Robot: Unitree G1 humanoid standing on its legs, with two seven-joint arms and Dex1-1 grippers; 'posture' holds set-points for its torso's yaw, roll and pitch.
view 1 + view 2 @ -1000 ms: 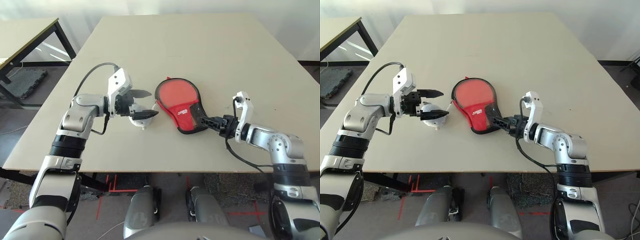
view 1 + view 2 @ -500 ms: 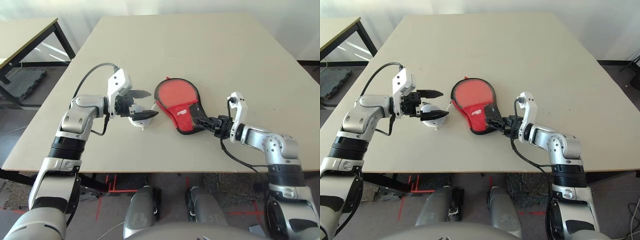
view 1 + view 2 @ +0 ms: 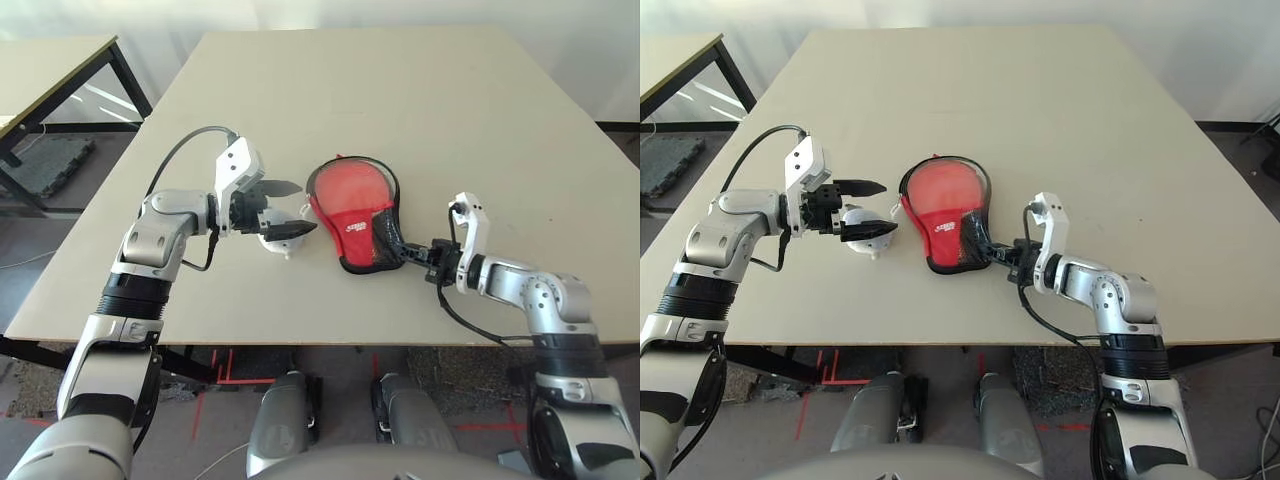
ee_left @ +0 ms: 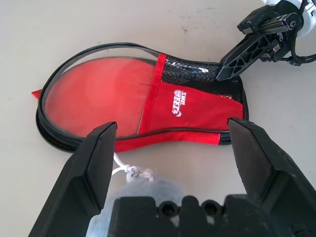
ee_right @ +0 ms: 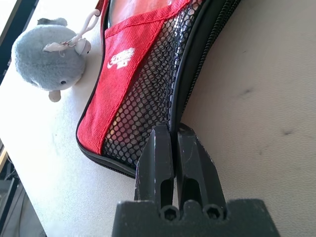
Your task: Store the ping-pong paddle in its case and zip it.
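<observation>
The right end effector (image 5: 175, 136) pinches the case's (image 5: 133, 101) edge near the tabletop's (image 3: 1070, 310) front edge—tugging could slip it loose; the left end effector (image 4: 173, 123) gapes empty.

One case (image 3: 357, 225) is lying on the tabletop (image 3: 440, 120), one plush toy (image 5: 52, 57) is sitting there, two claws, left (image 3: 285, 210) and right (image 5: 168, 129), are showing, and one second table (image 3: 45, 65) is standing apart.

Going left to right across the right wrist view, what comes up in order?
Grey plush toy, white logo, black mesh pocket, right gripper shut on the case's black edging.
</observation>
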